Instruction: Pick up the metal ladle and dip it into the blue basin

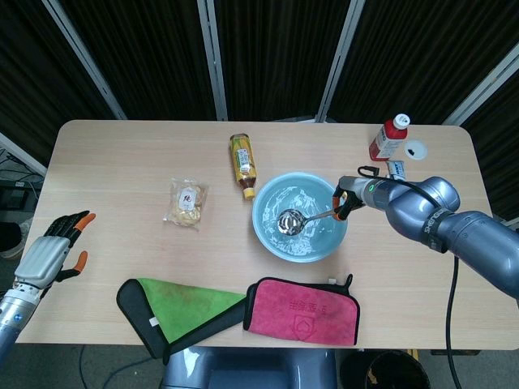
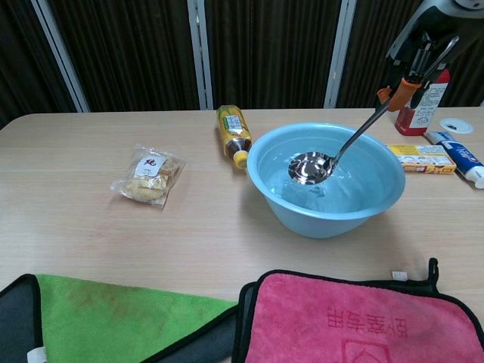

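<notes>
The blue basin (image 1: 268, 234) (image 2: 280, 200) stands right of the table's middle. Above it hangs the metal ladle (image 1: 290, 220) (image 2: 309, 167), its bowl raised to about rim height over the basin's middle. My right hand (image 1: 346, 201) (image 2: 418, 51) grips the ladle's handle end above the basin's right rim. My left hand (image 1: 50, 250) hovers at the table's left edge with fingers apart and holds nothing; the chest view does not show it.
A tea bottle (image 1: 242, 165) lies behind the basin's left side, a snack bag (image 1: 186, 203) further left. A red bottle (image 1: 390, 138), yellow box (image 2: 421, 158) and tube (image 2: 463, 161) sit at the right. A pink cloth (image 1: 302, 310) and green cloth (image 1: 180, 305) lie along the front edge.
</notes>
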Controlling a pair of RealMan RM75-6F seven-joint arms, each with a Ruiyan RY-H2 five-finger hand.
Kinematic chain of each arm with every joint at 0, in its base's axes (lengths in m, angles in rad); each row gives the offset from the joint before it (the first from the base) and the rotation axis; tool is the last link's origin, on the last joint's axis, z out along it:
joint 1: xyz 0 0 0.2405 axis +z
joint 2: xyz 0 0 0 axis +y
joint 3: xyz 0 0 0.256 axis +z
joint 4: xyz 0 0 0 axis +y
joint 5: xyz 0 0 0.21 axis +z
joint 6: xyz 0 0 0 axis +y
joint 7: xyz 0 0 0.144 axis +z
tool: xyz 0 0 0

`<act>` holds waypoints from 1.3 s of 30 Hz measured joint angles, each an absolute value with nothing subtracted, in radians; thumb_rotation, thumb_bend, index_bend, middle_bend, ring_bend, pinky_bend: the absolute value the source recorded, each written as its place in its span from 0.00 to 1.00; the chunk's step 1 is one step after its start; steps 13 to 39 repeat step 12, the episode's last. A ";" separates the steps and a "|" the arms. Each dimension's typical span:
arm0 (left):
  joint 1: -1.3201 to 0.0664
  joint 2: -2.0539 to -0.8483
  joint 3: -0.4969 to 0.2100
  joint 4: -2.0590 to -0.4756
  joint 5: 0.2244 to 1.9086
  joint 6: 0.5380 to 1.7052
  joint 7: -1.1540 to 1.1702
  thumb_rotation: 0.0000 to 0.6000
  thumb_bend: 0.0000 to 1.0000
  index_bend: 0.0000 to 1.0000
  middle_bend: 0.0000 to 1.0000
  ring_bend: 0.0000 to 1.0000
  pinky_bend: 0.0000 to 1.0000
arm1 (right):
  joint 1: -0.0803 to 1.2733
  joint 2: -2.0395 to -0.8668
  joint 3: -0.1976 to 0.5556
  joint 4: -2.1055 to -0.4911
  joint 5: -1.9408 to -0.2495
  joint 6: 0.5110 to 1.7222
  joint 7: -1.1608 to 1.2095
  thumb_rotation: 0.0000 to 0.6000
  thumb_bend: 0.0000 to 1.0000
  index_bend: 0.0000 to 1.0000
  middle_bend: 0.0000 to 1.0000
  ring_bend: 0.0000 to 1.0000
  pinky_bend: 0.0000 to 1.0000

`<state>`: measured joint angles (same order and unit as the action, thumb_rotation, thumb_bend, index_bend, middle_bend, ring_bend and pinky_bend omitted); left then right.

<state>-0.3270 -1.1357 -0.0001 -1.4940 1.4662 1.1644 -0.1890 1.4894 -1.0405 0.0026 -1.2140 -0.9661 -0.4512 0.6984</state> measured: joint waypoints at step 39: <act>-0.329 -1.140 -0.001 -1.497 1.462 1.159 -0.178 1.00 0.59 0.00 0.00 0.00 0.00 | 1.506 -1.012 -0.011 -1.244 -0.985 -0.455 0.719 1.00 0.46 0.64 0.02 0.00 0.00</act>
